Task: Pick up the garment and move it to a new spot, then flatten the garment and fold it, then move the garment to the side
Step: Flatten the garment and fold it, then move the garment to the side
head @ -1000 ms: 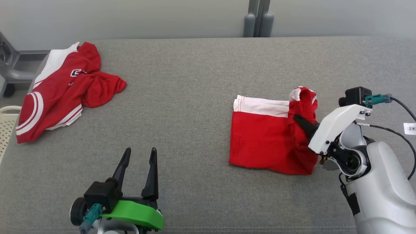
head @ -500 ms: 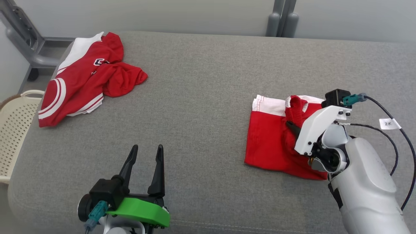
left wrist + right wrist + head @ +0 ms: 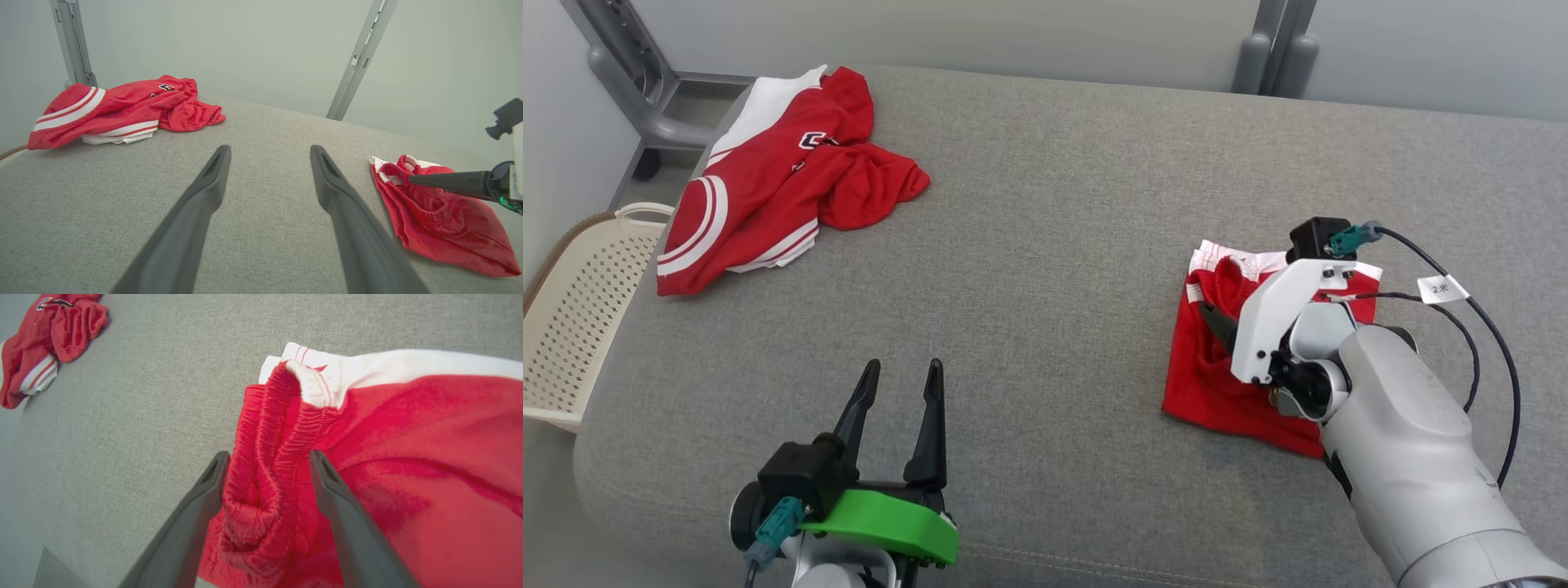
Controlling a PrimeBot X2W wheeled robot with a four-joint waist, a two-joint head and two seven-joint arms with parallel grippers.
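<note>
Grey couch [image 3: 1054, 245]: right tool [image 3: 268, 455] angled down (fingers spread) astride red shorts [image 3: 408, 457].

Red shorts [image 3: 1205, 384], white trim, folded, waistband bunched, right side.

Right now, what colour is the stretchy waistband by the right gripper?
Red. The waistband shows best in the right wrist view.
</note>
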